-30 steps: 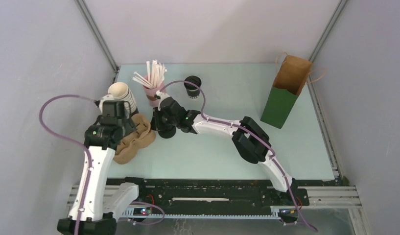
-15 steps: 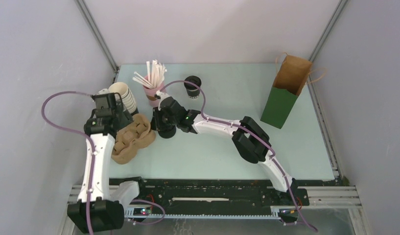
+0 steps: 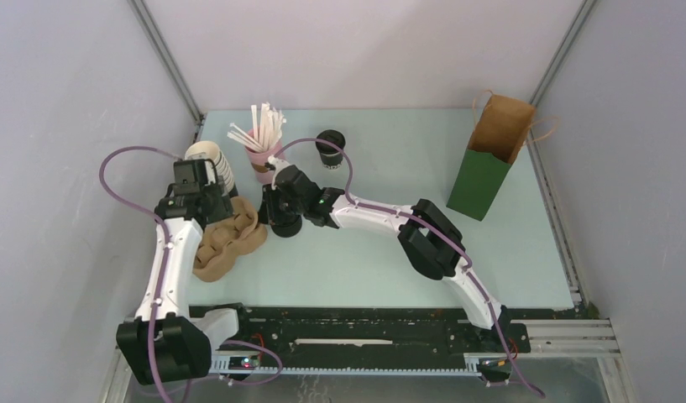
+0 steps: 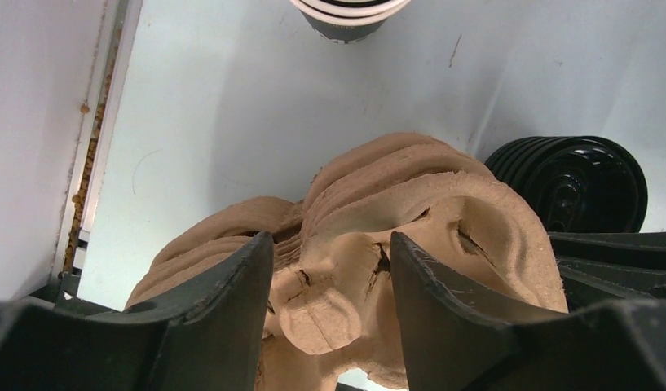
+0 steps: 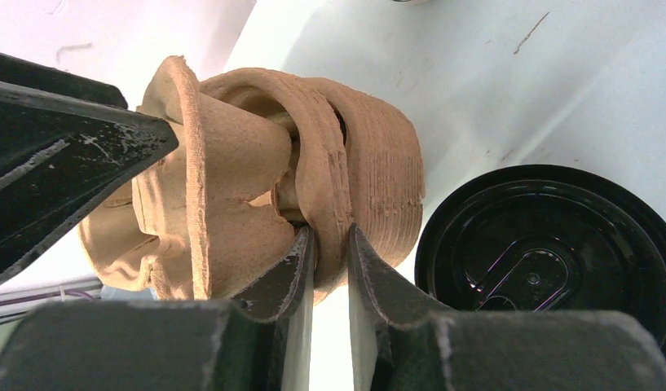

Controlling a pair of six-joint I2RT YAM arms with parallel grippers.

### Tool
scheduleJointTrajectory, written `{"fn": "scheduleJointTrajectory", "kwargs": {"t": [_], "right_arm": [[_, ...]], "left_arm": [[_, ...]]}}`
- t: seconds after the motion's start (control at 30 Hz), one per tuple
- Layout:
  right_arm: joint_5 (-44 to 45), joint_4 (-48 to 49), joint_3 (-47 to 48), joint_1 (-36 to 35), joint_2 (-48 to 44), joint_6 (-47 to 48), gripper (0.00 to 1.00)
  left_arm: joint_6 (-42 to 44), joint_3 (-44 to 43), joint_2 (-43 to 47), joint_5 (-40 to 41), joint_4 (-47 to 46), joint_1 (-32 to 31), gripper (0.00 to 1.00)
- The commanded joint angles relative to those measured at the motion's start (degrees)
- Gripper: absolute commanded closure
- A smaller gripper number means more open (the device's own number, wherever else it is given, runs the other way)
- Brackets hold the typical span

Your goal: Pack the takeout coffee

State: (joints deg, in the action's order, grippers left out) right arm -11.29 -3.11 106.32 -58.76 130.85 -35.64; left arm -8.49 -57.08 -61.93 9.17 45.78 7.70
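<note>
The takeout coffee [image 3: 330,143], a small dark cup with a black lid, stands alone at the back middle of the table, away from both grippers. The green and brown paper bag [image 3: 490,159] stands open at the right. My left gripper [image 3: 206,206] is open above a stack of brown pulp cup carriers [image 3: 230,239]. In the left wrist view its jaws [image 4: 329,269] straddle the raised middle post of the carriers [image 4: 411,204]. My right gripper [image 3: 268,214] is shut on the carrier stack's right wall, as the right wrist view [image 5: 329,244] shows.
A squat stack of loose black lids [image 3: 287,225] sits right beside the carriers, under my right wrist. A stack of lidless cups [image 3: 212,164] stands by the left wall. A pink cup of white stirrers [image 3: 262,143] stands behind the right gripper.
My left arm's elbow has swung toward the back and its wrist has turned and settled over the carrier stack, which shifted slightly. The right arm has hardly moved.
</note>
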Motion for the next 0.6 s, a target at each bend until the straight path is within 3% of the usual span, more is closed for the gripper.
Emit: {"fn": "scheduleJointTrajectory", "kwargs": {"t": [0.0,0.1,0.27,0.57], "right_arm": [[-3.3,0.2,2.5,-0.4,-0.6,0.0,1.00],[-3.1,0.1,2.5,-0.3,-0.7,0.1,1.00],[-2.9,-0.1,3.2,-0.3,-0.7,0.2,1.00],[-2.3,-0.5,3.4,-0.6,-0.9,0.2,1.00]], "left_arm": [[-0.6,2.1,0.7,-1.5,-1.0,0.4,0.41],[-3.6,4.3,6.0,0.5,-0.7,0.4,0.38],[-15.6,3.6,10.6,8.3,6.8,-0.1,0.31],[-25.7,5.0,7.8,6.3,9.7,-0.6,0.34]]}}
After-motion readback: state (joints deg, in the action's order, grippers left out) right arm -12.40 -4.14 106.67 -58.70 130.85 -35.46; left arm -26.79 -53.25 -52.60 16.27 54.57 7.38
